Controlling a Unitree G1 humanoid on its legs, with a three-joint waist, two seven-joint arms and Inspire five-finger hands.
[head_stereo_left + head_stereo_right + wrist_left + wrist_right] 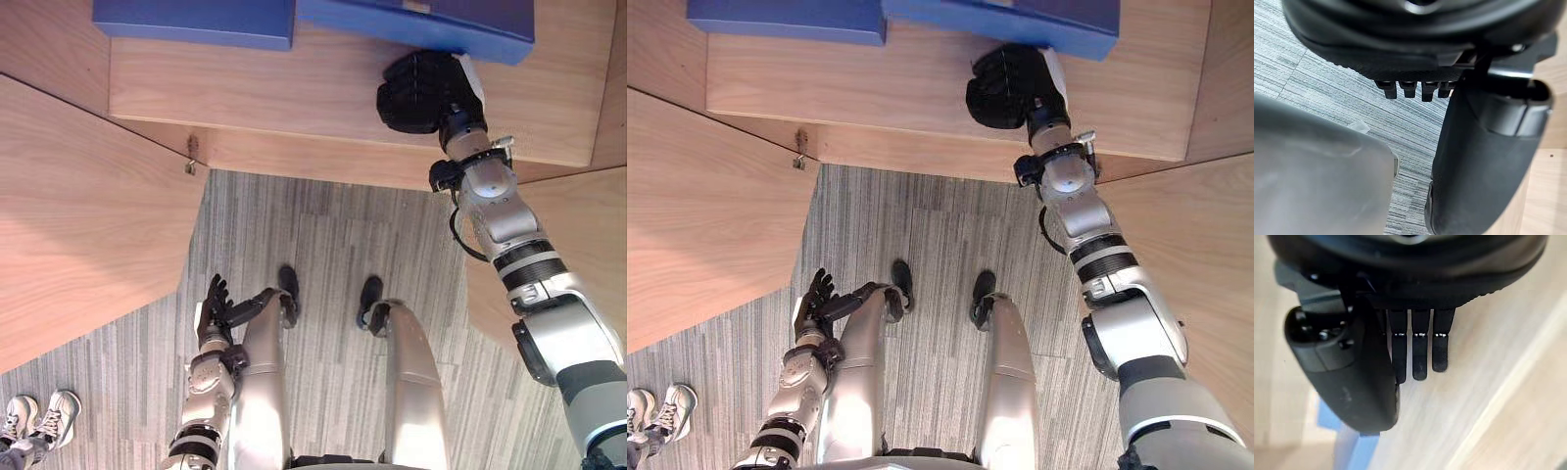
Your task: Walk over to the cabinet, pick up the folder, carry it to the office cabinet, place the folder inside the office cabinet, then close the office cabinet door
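Left eye view: R hand (426, 93), fingers partly curled, by blue folder (470, 34).

Folders: two blue ones are lying on the far side, the left folder (196, 22) and the right folder (431, 27) just beside it.
Shelf: one wooden shelf (294, 98) is carrying both folders.
Panels: two wooden ones are flanking the floor, the left panel (78, 225) and the right panel (583, 220).
Hands: two are showing, the left hand (214, 311) near left, the right hand (421, 93) far right.
Shoes: two white shoes (59, 409) of a person are standing at the near left.
Fitting: one small metal fitting (191, 166) is sitting at the shelf's near left edge.
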